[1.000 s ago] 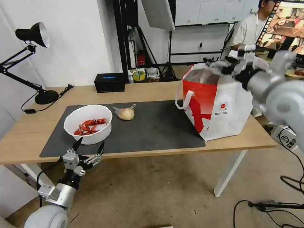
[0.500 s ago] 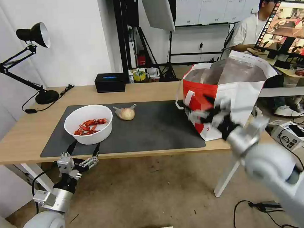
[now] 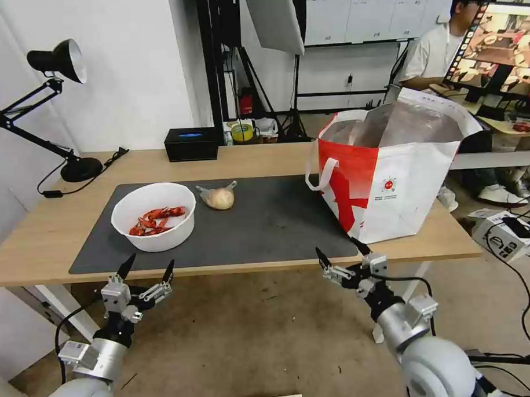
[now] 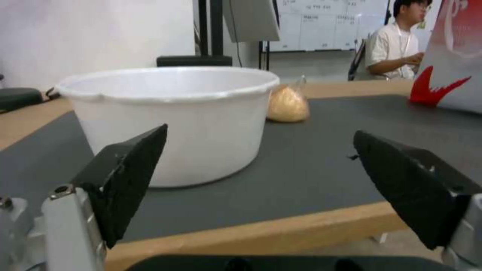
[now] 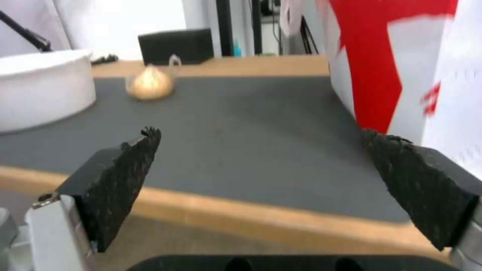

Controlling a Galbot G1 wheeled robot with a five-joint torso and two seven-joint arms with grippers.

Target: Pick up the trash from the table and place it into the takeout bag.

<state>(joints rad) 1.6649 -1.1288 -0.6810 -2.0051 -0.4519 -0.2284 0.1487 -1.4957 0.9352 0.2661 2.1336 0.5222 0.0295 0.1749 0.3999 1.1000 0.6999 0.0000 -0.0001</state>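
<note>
Claws: left claw (image 3: 145, 264), right claw (image 3: 339, 251) both spread wide, empty, just above table (image 3: 40, 241) height.

small red logo on takeout bag (image 3: 388, 185), lettering unreadable

A white bowl (image 3: 154, 216) of red shells and a small clear bag (image 3: 218, 196) sit near each other on the table's (image 3: 40, 241) grey mat; the red-and-white takeout bag (image 3: 386, 177) stands open, well apart.
</note>
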